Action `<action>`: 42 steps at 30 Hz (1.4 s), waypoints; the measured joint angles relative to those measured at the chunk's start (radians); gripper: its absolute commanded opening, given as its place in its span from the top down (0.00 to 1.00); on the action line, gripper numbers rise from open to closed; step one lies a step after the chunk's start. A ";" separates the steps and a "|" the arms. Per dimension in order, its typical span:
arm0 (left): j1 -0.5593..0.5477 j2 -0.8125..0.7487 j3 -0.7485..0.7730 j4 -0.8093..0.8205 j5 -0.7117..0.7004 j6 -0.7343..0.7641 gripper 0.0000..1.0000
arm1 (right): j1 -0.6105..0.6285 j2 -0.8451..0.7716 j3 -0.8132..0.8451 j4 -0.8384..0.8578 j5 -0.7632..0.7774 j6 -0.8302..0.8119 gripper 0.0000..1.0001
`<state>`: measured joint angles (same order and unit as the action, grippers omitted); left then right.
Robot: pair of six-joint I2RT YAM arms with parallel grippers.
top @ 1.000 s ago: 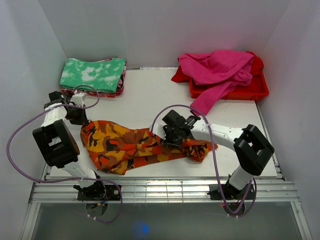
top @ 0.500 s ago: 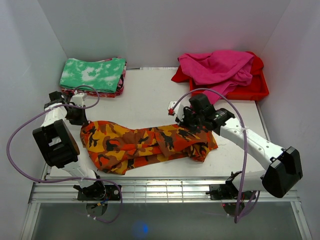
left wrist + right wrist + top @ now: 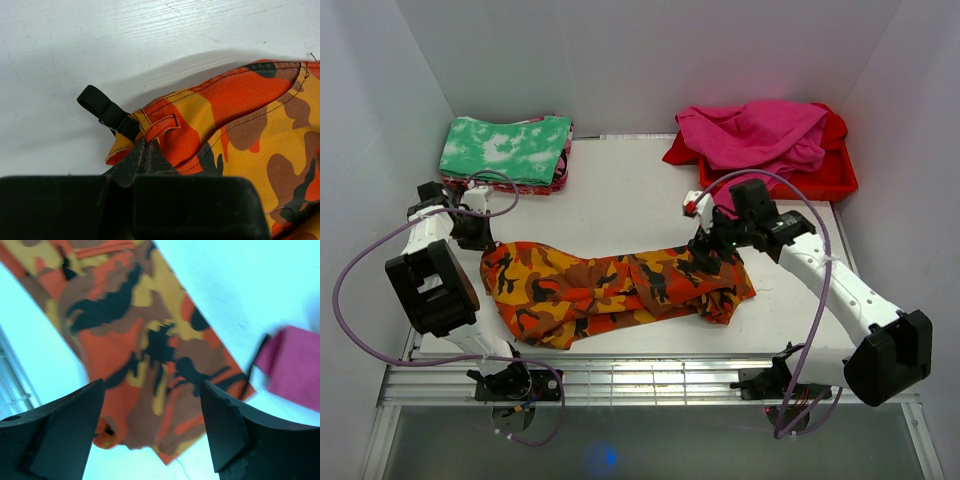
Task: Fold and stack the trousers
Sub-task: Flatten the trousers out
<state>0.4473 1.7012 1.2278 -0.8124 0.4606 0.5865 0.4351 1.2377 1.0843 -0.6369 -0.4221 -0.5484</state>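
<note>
Top external view: the long pair of soft cloth trousers in orange, red, yellow and dark-brown camouflage print (image 3: 610,288) lies unfolded on the near half of the white table (image 3: 620,190), long axis running left to right, with the right end bunched and rumpled. The left gripper (image 3: 483,243) sits at the far-left corner of the cloth. In the left wrist view its fingers are pressed together on that corner, just beside an orange belt loop (image 3: 161,126) and a short black strap (image 3: 107,112), so this is probably the waist end. The right gripper (image 3: 708,256) hangs over the far edge of the right end. In the right wrist view its fingers stand wide apart with nothing between them, and the cloth lies below, not touching. Each arm is nearer its own end of the garment — the left end is secured, the right is not. Judgement: the next move calls for the right gripper to descend onto the cloth directly beneath it. The folded green-and-white mottled cloth stack (image 3: 505,148) is at far left. The magenta garments (image 3: 750,135) spill over the red plastic tray (image 3: 830,182) at far right — close to the trousers' right end.
</note>
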 measured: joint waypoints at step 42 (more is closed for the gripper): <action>-0.023 -0.001 -0.010 -0.018 -0.019 -0.001 1.00 | -0.236 -0.032 -0.018 0.006 -0.125 0.041 0.91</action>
<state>0.4248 1.7000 1.2179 -0.8307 0.4412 0.5858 0.1993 1.2053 1.0664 -0.6304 -0.5472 -0.5072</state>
